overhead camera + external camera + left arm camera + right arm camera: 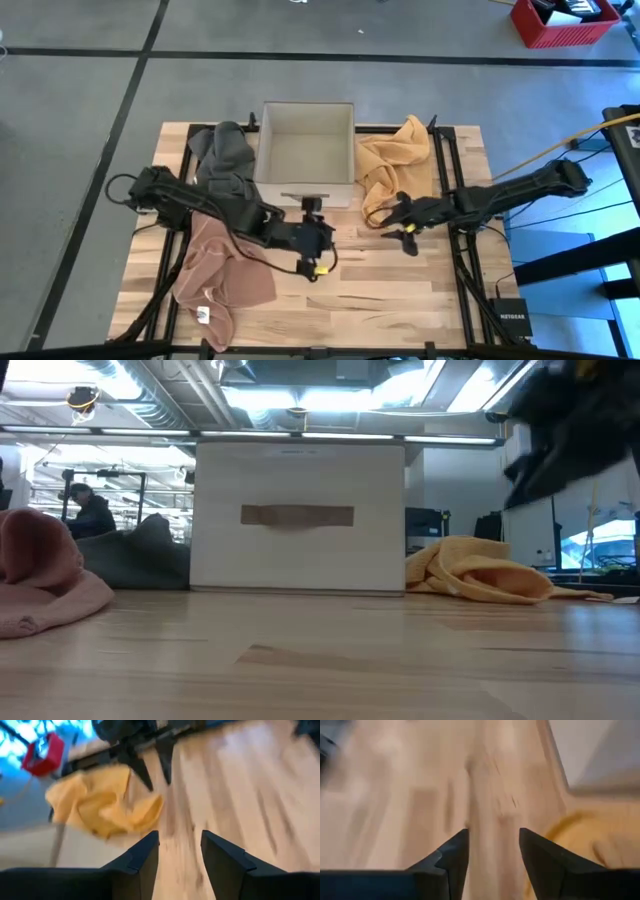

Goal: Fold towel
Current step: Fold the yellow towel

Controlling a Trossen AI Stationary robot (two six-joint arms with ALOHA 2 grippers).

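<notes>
Three crumpled towels lie on the wooden table: a yellow one [395, 155] [480, 575] at the far right, a pink one [220, 275] at the near left, and a grey one [225, 155] at the far left. My left gripper [325, 245] [180, 845] hovers open over bare wood at mid-table, pointing toward the yellow towel [100, 802]. My right gripper [392, 225] [494, 842] is open over the wood beside the yellow towel's near edge [590, 840]. Neither has anything between its fingers.
A white open-topped box [305, 150] [298, 515] stands at the middle of the far edge, between the grey and yellow towels. Bare wood stretches across the table's near middle and near right [400, 290]. Black frame rails [450, 200] run along both sides of the table.
</notes>
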